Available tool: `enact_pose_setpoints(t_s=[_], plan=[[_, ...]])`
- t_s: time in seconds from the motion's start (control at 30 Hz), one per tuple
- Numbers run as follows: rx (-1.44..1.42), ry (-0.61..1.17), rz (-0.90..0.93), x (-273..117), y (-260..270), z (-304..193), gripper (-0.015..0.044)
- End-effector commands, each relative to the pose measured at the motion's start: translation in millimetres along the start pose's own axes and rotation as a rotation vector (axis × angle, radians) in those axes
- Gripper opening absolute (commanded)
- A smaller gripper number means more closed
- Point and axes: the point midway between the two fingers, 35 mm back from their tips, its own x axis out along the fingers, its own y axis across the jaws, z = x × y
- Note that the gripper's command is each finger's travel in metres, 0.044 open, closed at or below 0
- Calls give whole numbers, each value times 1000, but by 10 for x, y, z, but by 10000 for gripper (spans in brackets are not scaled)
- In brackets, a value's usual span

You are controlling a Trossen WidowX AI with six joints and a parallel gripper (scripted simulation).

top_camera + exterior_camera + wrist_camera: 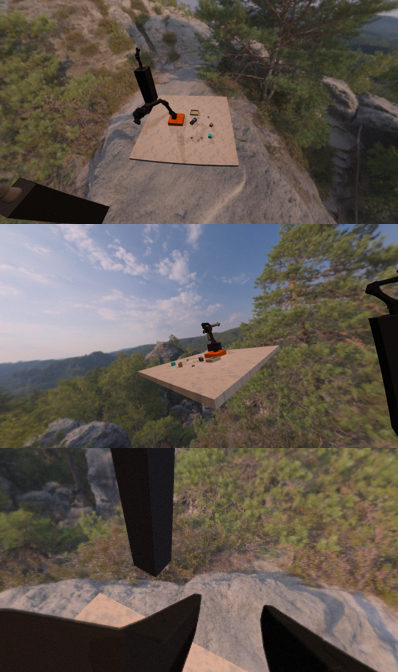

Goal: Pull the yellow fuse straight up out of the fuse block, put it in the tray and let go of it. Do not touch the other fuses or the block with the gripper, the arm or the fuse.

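Seen from the top view, the arm [156, 105] reaches leftward from its orange base [175, 119], and its gripper [137, 119] hangs out past the left edge of the board [167, 144], over bare rock. The wrist view agrees: the two dark fingers stand partly spread with nothing between them, and under them lie grey rock and only a corner of the board. A tall black post [145, 84] rises just behind the arm at the board's far left corner.

The orange base sits near the board's far left part. Rightward from it the board runs wide and flat to its right edge, with a long bare stretch toward the near edge; all the small things are gathered in the far middle.

Just right of the base stands the tray [194, 112], a shallow square frame; nothing can be made out inside it. Just in front of the tray lies the fuse block [193, 120], a small dark block with coloured fuses set in it. The yellow fuse [193, 120] shows only as a tiny bright spot among the other colours, still seated in the block; it is too small to tell more.

Further right sit a brown cube [211, 124] and, nearer the front, a teal cube [209, 135], with a few tiny dark bits scattered between them and the block.

The fuse block lies well apart from the gripper, on the other side of the base from it.
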Motion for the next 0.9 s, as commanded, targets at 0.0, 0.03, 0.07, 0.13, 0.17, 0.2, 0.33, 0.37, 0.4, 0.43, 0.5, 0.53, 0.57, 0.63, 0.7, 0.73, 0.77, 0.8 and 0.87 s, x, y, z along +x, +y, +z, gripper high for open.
enact_pose_setpoints(t_s=[0.0, 0.03, 0.07, 0.13, 0.17, 0.2, 0.33, 0.37, 0.4, 0.43, 0.5, 0.53, 0.57, 0.63, 0.7, 0.73, 0.77, 0.8, 0.87], plan=[[-12, 1, 6, -13, 24, -13, 136], [-47, 5, 22, -52, 97, -52, 110], [-106, 10, 50, -120, 216, -119, 84], [-250, 17, 118, -295, 490, -293, 71], [-323, 18, 152, -388, 618, -385, 71], [-395, 18, 186, -484, 741, -479, 71], [-685, 4, 323, -896, 1180, -890, 71], [-757, -3, 359, -1005, 1280, -1002, 71], [-829, -12, 394, -1116, 1372, -1116, 71], [-901, -22, 429, -1230, 1458, -1232, 71], [-1045, -46, 499, -1461, 1608, -1471, 71], [-1116, -60, 534, -1579, 1672, -1593, 71], [-1188, -76, 569, -1698, 1729, -1716, 71], [-1330, -113, 638, -1938, 1822, -1967, 71], [-1459, -146, 718, -2191, 1871, -2232, 71], [-1523, -164, 759, -2317, 1883, -2365, 71], [-1587, -184, 799, -2441, 1888, -2498, 71], [-1645, -204, 836, -2556, 1885, -2622, 71], [-1731, -234, 891, -2722, 1868, -2803, 71]])
